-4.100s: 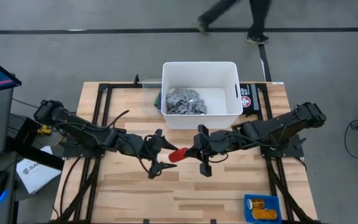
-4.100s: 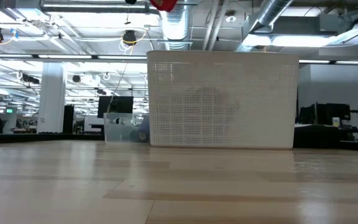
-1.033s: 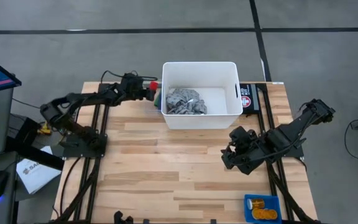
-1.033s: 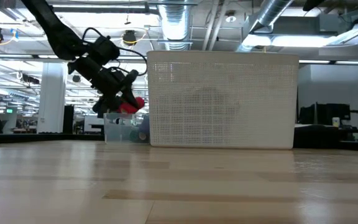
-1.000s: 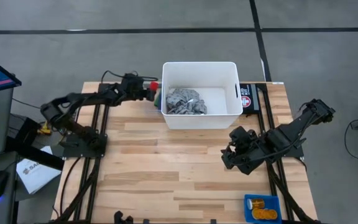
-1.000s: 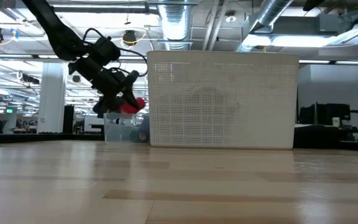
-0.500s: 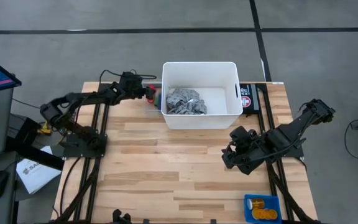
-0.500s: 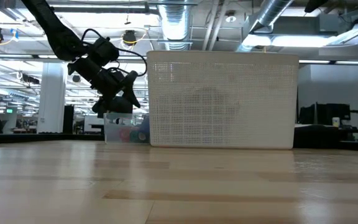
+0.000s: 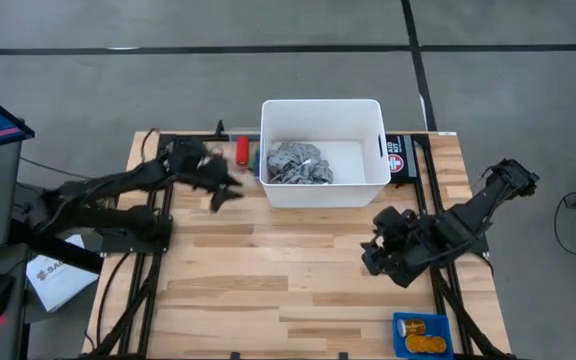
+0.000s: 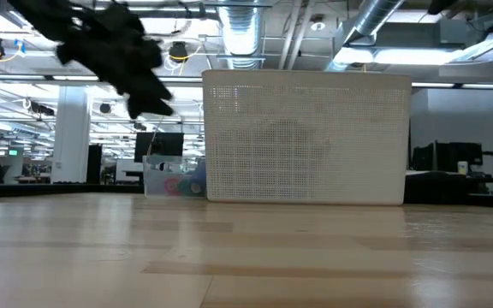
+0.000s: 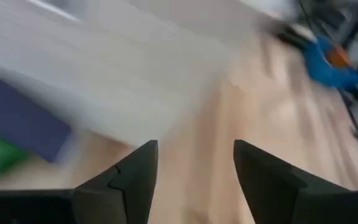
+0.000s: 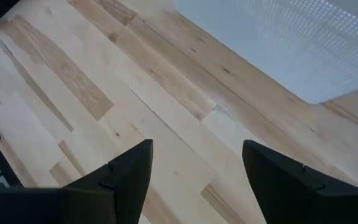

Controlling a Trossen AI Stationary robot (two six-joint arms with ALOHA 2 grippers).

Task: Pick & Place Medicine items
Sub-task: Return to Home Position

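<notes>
The medicine items, small orange bottles (image 9: 423, 336), lie in a blue tray (image 9: 400, 330) at the table's near right corner. A small red thing (image 9: 242, 150) lies in a clear container (image 10: 157, 182) just left of the white bin (image 9: 323, 190). My left gripper (image 9: 225, 190) hangs open with nothing between its fingers, a little nearer than that container; the left wrist view shows the gap (image 11: 196, 180). My right gripper (image 9: 373, 250) is open over bare wood, nearer than the bin's right corner.
A grey rag (image 9: 298, 163) lies inside the white bin. A green thing (image 9: 253, 158) sits beside the red one in the clear container. A black box (image 9: 400, 158) stands right of the bin. Bare wood (image 9: 268, 280) spreads across the table's middle and near part.
My left gripper has opened over the clear container and let go of the red thing, which has dropped into it. The gripper has then drawn back toward the table's near edge and a little left, turning as it went. The right arm has drawn back to the right.
</notes>
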